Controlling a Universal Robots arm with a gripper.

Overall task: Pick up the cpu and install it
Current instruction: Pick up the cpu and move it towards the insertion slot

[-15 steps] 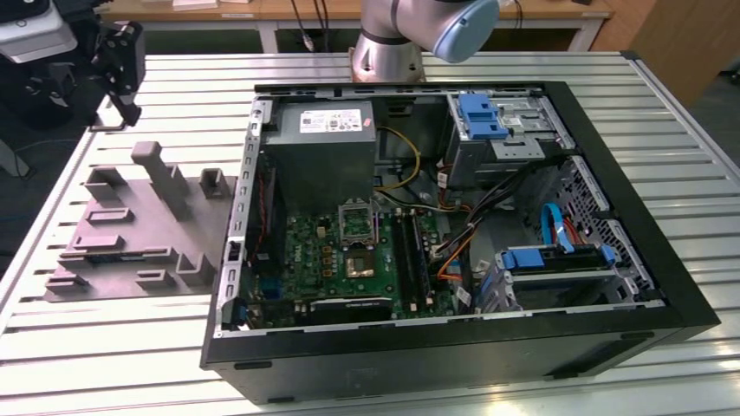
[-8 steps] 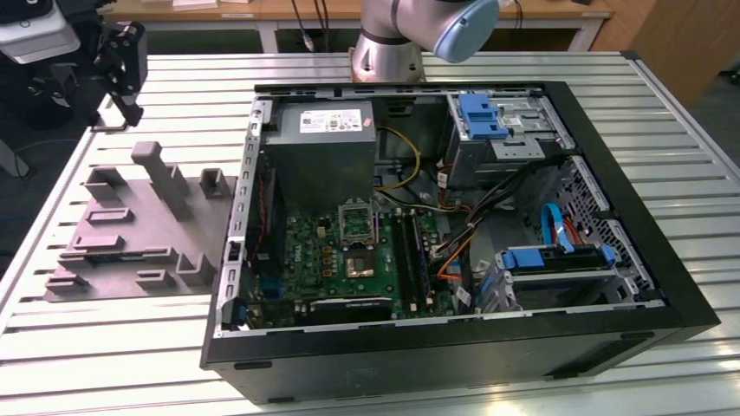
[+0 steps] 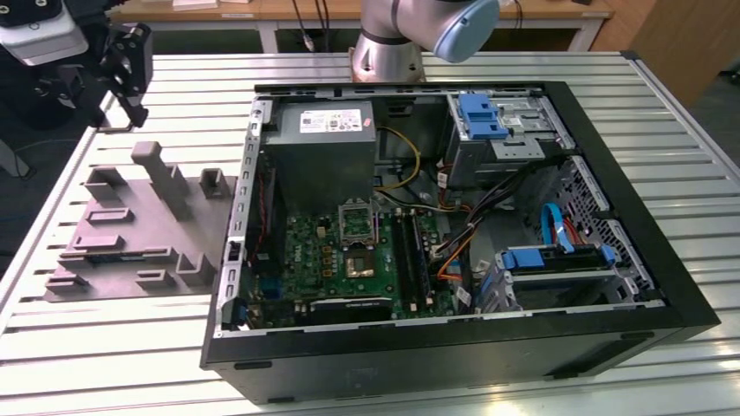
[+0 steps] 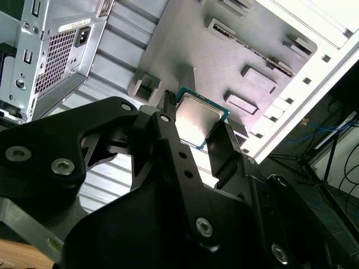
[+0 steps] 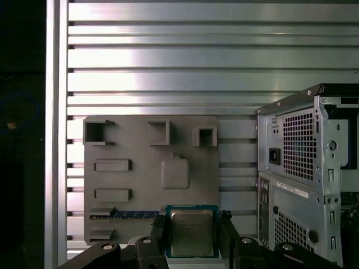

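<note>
Closed black two-finger gripper (image 5: 192, 227) on opposite edges of the small, flat, square cpu (image 5: 192, 234) with silvery metal top. Held clear above grey moulded fixture plate (image 5: 134, 185). Located metal-framed rectangular socket (image 3: 356, 222) toward 4 o'clock from gripper in the exterior view, well apart.

Free air around held cpu (image 5: 192, 232); socket (image 3: 356, 222) open from above, power supply (image 3: 324, 156) just beside, cables (image 3: 463, 217) crowding exterior view's right.

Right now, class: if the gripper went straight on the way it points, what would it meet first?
The gripper, shut on the cpu, would likely meet the grey plate first, though depth is unclear.
</note>
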